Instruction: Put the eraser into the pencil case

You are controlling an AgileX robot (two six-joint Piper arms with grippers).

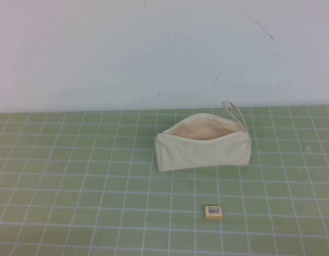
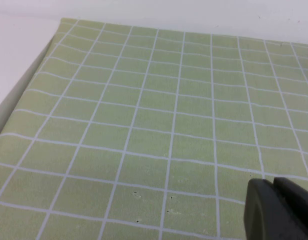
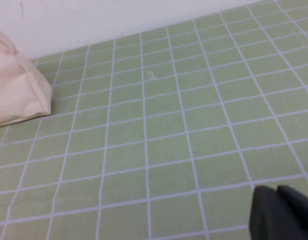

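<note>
1. eraser [image 1: 213,212], a tiny flat block in a yellow-tan wrapper with a white barcode label, lies on the desk [image 1: 73,176] nearer the robot than the pencil case [image 1: 203,150], long axis left-right.
2. soft cream canvas pouch lies crosswise, mouth agape on beige lining, loop strap at its right end.
3. green mat gridded white, pale wall behind.
4. left claw [image 2: 275,186] and right claw [image 3: 279,192] hover low over bare mat, each with dark tips pressed together, holding nothing.

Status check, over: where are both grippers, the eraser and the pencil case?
Left gripper and right gripper low over the green grid mat, holding nothing. Small yellow-tan eraser lies before the open cream canvas pencil case. Nothing between them.
</note>
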